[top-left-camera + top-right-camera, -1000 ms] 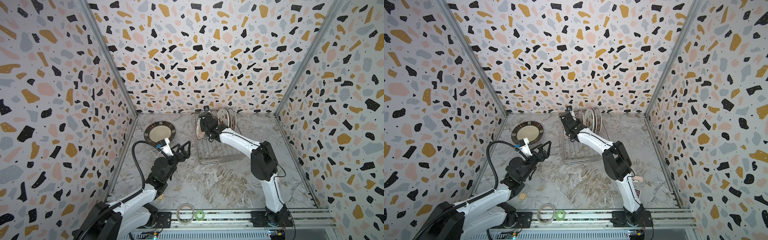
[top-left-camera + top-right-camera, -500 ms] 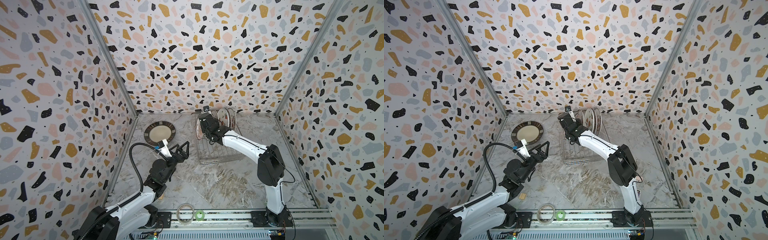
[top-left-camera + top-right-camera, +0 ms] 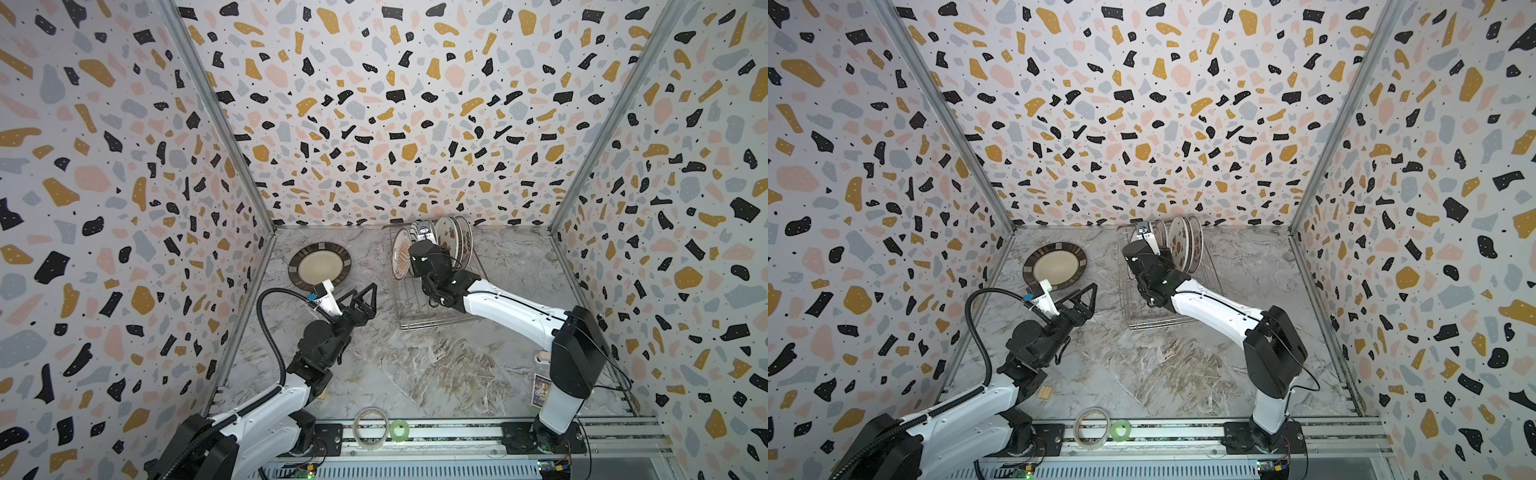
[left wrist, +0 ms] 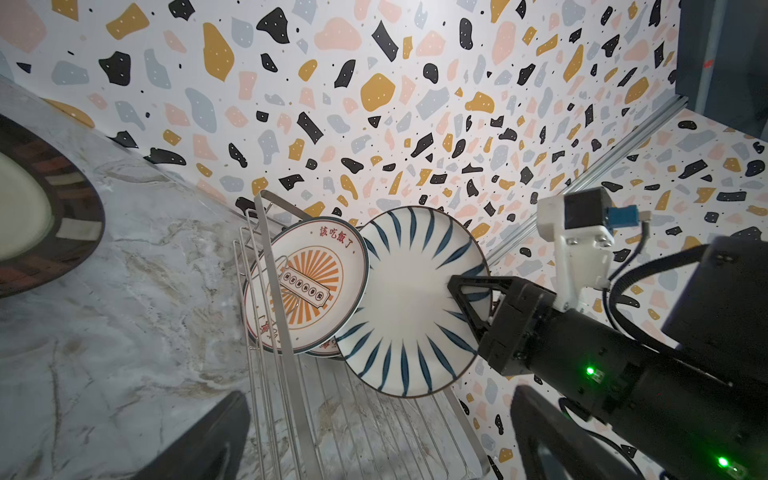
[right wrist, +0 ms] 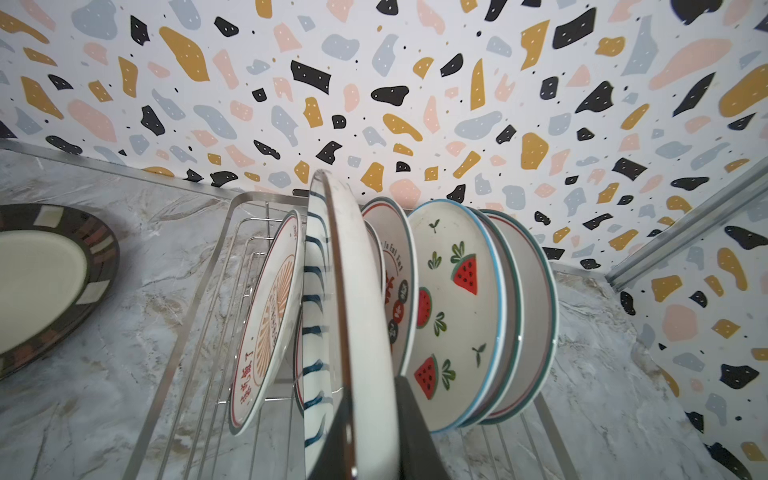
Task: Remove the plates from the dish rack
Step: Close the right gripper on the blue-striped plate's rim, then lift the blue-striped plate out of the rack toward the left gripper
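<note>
The wire dish rack (image 3: pixel 432 320) stands at the back of the table, with several plates upright in it. My right gripper (image 5: pixel 370 436) is shut on the rim of a white plate with dark blue radial strokes (image 4: pixel 411 299), which stands on edge above the rack floor. Beside it lean an orange sunburst plate (image 4: pixel 307 286) and a watermelon plate (image 5: pixel 457 307). A brown-rimmed plate (image 3: pixel 319 266) lies flat on the table left of the rack. My left gripper (image 3: pixel 361 295) hovers open between that plate and the rack, holding nothing.
Two tape rolls (image 3: pixel 370 428) lie on the front rail. A small wooden block (image 3: pixel 1044 392) sits under my left arm and a printed card (image 3: pixel 540 390) lies by the right arm's base. Terrazzo walls close in the back and both sides.
The right arm's elbow has swung right and toward the front while its gripper stays at the rack with the striped plate. The left arm has barely moved.
</note>
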Tool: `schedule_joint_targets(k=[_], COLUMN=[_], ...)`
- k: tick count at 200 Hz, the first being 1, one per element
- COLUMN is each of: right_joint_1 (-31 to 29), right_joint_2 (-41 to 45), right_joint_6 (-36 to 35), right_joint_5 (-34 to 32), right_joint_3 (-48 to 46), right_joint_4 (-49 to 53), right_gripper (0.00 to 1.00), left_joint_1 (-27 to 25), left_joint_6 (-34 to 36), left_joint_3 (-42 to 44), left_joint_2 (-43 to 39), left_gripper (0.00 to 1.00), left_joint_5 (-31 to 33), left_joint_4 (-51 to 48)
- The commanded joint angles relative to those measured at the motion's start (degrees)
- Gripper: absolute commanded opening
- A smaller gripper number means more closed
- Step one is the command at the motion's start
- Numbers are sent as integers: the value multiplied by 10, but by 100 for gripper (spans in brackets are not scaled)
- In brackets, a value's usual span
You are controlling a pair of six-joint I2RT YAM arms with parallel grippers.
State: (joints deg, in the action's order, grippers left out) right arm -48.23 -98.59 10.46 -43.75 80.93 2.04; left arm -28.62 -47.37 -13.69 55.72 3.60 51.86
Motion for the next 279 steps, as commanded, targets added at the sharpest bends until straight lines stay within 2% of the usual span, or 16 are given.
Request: schedule_joint_targets(k=[1,14,62,89,113,136,161,177,194,212,227,247,279], right_joint_1=[4,7,2,-5,-3,-2,9,34,68,94,109,121,130], right_joint_2=[90,117,210,270,316,356,399,423,447,467,478,474,448], right_joint_6=[-1,10,30,32,42,53,74,104,139,165,188,230,263], right_joint_5=[3,28,45,82,115,144,186,248,327,380,413,451,497], right_joint_3=[-24,-46,-138,-198,-245,-283,-328,-360,-393,-423,-451,-505,-520], right_joint_4=[-94,-98,-121,-154,-183,-209,-243,-267,-291,-314,-336,-423,-474], right_gripper=[9,9,9,8,8,8,7,6,5,5,5,5,4], left_joint_1=[-2,-2,-4,-10,-12,-12,-18,-36,-61,-74,-78,-78,-79], left_joint_6=[6,7,14,45,61,68,81,119,138,146,139,117,99], left_joint_3=[8,8,12,41,19,22,15,-1,-5,-4,4,22,39], left_joint_2=[0,-2,-13,-23,-43,-53,-54,-52,-54,-52,-49,-44,-47], left_gripper=[100,100,100,100,100,100,100,100,100,99,100,100,100], left_joint_5=[10,4,-17,-79,-86,-105,-171,-211,-188,-157,-143,-112,-78], left_joint_4=[39,39,40,143,75,59,53,23,-6,-18,-6,28,39])
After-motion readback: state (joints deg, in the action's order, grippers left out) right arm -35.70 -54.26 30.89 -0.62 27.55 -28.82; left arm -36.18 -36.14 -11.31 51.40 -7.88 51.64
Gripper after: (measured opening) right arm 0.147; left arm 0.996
